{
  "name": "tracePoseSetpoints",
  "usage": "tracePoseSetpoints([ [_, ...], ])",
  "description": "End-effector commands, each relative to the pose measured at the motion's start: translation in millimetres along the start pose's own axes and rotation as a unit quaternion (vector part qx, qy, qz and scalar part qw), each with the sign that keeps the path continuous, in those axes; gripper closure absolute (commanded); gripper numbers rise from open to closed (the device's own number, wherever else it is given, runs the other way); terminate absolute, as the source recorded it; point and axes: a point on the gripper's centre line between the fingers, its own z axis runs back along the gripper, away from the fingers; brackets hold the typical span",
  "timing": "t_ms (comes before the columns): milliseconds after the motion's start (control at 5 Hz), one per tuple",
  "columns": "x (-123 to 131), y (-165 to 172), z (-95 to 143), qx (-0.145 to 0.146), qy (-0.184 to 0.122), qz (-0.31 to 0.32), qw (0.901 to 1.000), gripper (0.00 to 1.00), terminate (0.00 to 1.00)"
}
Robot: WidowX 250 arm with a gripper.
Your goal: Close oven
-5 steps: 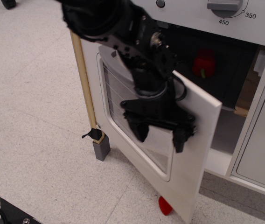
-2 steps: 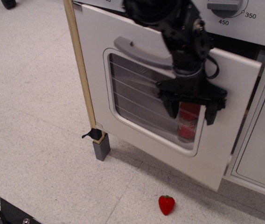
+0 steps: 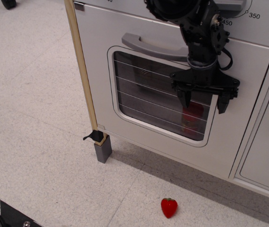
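Now the gripper (image 3: 204, 98) hangs spread open, empty, before the oven (image 3: 163, 94) door.

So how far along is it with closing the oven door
Mostly done. The oven door looks swung up flush with the front of the toy kitchen, its grey handle on top and no gap showing along its edges. The gripper sits open in front of the window, holding nothing. What's left, probably, is just backing away. A red strawberry lies on the floor below.
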Motion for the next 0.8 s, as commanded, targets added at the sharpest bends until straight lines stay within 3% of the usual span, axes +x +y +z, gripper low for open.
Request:
tracePoseSetpoints([
  [0,7.0,3.9,30.9,-0.001,-0.014,-0.003,0.9999,0.0,0.0],
  [200,-0.4,12.1,40.6,0.021,0.002,-0.005,0.9998,0.0,0.0],
  [400,-0.4,12.1,40.6,0.021,0.002,-0.005,0.9998,0.0,0.0],
  [600,-0.4,12.1,40.6,0.021,0.002,-0.005,0.9998,0.0,1.0],
])
